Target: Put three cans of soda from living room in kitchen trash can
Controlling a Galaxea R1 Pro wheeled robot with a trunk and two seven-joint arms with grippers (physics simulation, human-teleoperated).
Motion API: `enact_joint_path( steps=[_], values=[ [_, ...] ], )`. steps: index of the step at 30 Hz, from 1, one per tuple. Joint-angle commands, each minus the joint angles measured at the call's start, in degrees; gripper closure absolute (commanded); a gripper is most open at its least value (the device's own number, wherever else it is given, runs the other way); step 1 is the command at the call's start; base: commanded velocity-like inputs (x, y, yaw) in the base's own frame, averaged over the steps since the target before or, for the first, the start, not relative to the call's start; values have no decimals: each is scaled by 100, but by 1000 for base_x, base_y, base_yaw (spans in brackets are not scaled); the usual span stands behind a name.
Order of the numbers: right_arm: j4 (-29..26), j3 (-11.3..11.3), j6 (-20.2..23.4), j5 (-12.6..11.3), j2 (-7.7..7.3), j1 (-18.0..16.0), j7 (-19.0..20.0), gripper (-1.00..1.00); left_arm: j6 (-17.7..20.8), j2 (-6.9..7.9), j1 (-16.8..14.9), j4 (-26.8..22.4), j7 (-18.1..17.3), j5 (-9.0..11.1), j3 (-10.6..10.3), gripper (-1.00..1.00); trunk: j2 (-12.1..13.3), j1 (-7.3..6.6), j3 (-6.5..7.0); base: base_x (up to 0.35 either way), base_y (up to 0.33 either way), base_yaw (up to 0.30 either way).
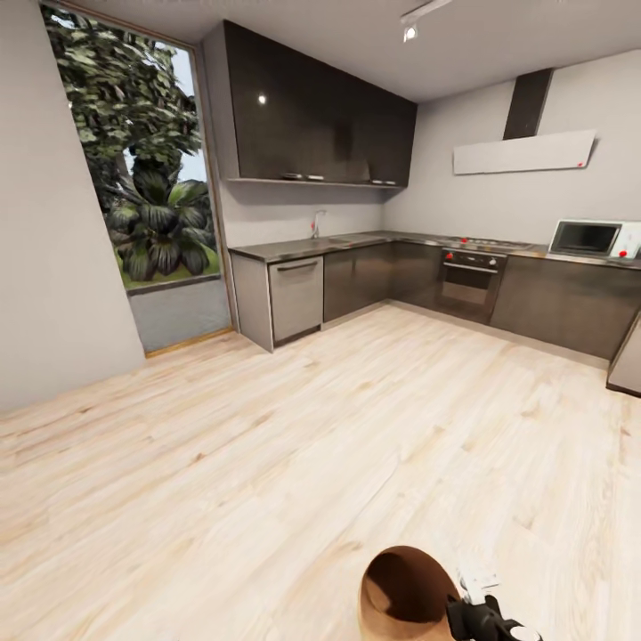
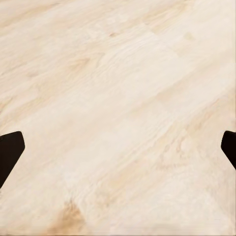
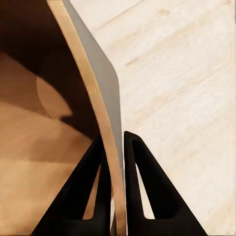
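I am in the kitchen, on its pale wood floor (image 1: 267, 463). The tash can (image 1: 372, 583), beige-grey outside and glossy brown inside, stands low in the head view, just in front of me. My right gripper (image 1: 469, 612) is at its near right rim. In the right wrist view the right gripper (image 3: 114, 140) is shut on the thin wall of the tash can (image 3: 101, 83), one finger inside and one outside. The visible part of the inside holds nothing. My left gripper (image 2: 118, 147) hangs open over bare floor, its dark fingertips (image 2: 10, 150) wide apart. The can of soda is out of view.
Dark glossy cabinets (image 1: 356, 278) with a steel counter and sink (image 1: 320, 242) run along the far wall. A built-in oven (image 1: 469, 283) and a microwave (image 1: 588, 239) are at the right. A tall window (image 1: 151, 196) is far left, beside a grey wall (image 1: 53, 267).
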Motion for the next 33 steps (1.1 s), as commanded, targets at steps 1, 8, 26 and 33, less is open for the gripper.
enact_joint_path(
  steps=[1, 8, 26, 33],
  values=[
    [-36, -21, -113, -61, -23, 38, 58, 100, -24, 40, -59, 259, -87, 9, -2, -100, 41, -23, 20, 0, 0, 0],
    [-200, -27, -252, -63, -56, 240, 60, 100, -41, 77, -114, 536, -168, 9, -2, -100, 322, -177, 146, 0, 0, 0],
    [-647, -30, -1737, -69, -68, 1107, -24, 100, -48, 81, -120, 580, -175, 1, -3, -100, 1044, -572, 469, 0, 0, 0],
    [-636, -357, -1961, -69, -68, 1239, 9, 100, -58, 81, -120, 582, -175, 7, -9, -100, 1325, -726, 595, 0, 0, 0]
  ],
)
